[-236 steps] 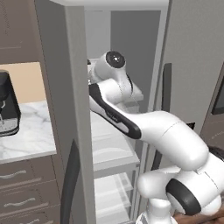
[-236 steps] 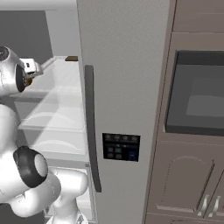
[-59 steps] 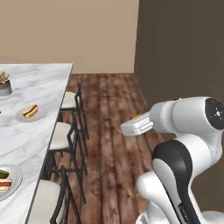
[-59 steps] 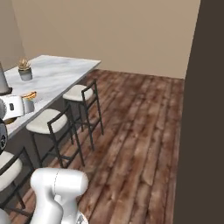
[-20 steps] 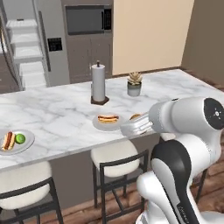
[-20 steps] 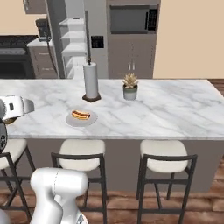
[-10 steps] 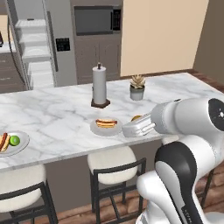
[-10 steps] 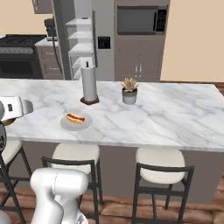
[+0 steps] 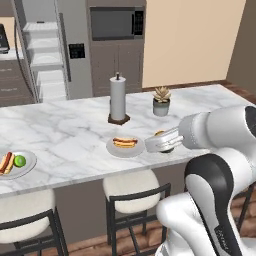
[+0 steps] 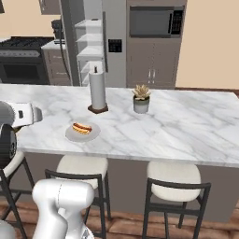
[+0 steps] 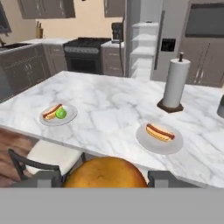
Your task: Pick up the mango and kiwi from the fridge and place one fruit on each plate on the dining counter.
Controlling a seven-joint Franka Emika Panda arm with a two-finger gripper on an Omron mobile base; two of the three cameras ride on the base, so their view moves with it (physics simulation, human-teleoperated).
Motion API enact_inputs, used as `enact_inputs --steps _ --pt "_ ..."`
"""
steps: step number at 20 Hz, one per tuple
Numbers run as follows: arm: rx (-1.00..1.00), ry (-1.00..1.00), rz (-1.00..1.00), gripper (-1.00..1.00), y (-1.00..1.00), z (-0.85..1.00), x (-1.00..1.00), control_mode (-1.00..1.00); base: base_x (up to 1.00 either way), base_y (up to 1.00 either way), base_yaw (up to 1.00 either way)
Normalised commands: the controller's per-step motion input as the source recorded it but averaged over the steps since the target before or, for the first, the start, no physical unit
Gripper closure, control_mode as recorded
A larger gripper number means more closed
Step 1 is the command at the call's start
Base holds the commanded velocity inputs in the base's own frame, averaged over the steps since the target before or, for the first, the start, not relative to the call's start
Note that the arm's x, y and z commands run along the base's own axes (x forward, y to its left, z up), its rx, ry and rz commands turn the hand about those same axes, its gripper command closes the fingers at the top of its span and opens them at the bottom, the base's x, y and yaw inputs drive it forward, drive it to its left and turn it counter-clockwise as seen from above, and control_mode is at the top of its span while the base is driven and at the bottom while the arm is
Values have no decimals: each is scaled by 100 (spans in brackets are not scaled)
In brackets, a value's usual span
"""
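Two plates sit on the tabletop [image 9: 75, 130] of the dining counter, each with one hot dog. One plate [image 9: 125, 147] lies near the front edge, about midway along, below the paper towel roll [image 9: 118, 99]; its hot dog [image 9: 125, 143] is alone on it. The other plate [image 9: 17, 164] lies toward the left end of the front edge and carries a hot dog [image 9: 6, 163] plus the one kiwi [image 9: 19, 160], touching beside it. One mango [image 11: 106, 172] is pinched in the gripper [image 11: 105, 178], one dark finger tip on each side of it; in the left base view the mango [image 9: 161, 134] peeks out behind the hand. One potted plant [image 9: 161, 100] stands right of the roll, toward the back edge.

The arm's forearm reaches level from the right toward the left, with the hand just right of the middle plate, over the front edge of the tabletop. One fridge [image 9: 40, 50] stands open behind the counter, showing white shelves.
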Motion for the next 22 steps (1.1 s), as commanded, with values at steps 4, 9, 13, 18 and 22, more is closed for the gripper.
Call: enact_inputs --steps 4,9,13,18,22 --pt "2 14 0 100 -41 0 90 -100 0 0 0" --pt "0 29 0 100 -31 -24 100 -100 0 0 0" --pt "-8 32 0 100 -1 -94 100 -100 0 0 0" --pt "-14 14 0 100 0 -82 100 -100 0 0 0" --pt "-13 3 0 100 2 -53 100 -100 0 0 0"
